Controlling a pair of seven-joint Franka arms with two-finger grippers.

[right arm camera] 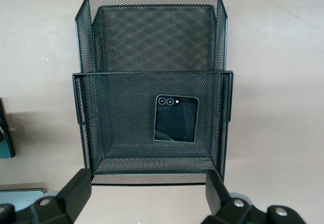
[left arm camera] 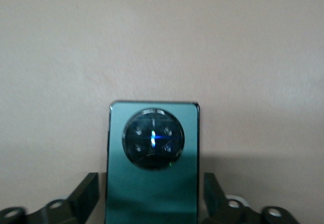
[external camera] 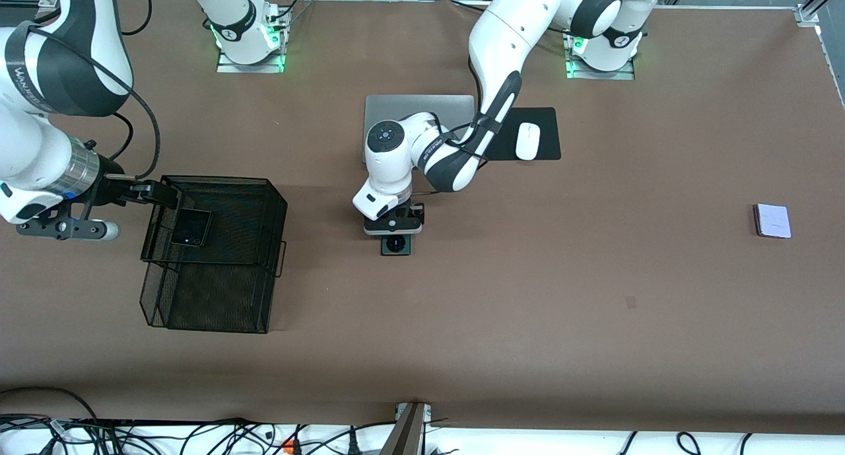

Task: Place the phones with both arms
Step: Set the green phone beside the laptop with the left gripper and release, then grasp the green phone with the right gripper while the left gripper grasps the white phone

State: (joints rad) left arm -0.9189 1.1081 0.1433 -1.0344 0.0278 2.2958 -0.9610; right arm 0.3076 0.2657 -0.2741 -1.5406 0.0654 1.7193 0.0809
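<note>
The long dark green phone [external camera: 396, 244] with a round camera ring lies flat at the table's middle. My left gripper [external camera: 394, 227] is low over it. In the left wrist view the phone [left arm camera: 152, 183] lies between the open fingers [left arm camera: 86, 196], with a gap on each side. The small black flip phone [external camera: 191, 228] lies in the upper tier of the black mesh basket [external camera: 218, 179]; it also shows in the right wrist view [right arm camera: 175, 119]. My right gripper [external camera: 165, 196] is open and empty, high above the basket's rim [right arm camera: 152, 74]. The pale pink-lavender flip phone [external camera: 772, 220] lies toward the left arm's end.
A silver laptop [external camera: 422, 108] lies closed farther from the front camera than the green phone, partly under the left arm. Beside it a white mouse [external camera: 527, 140] sits on a black pad [external camera: 548, 121]. The basket's lower tier [external camera: 211, 306] holds nothing.
</note>
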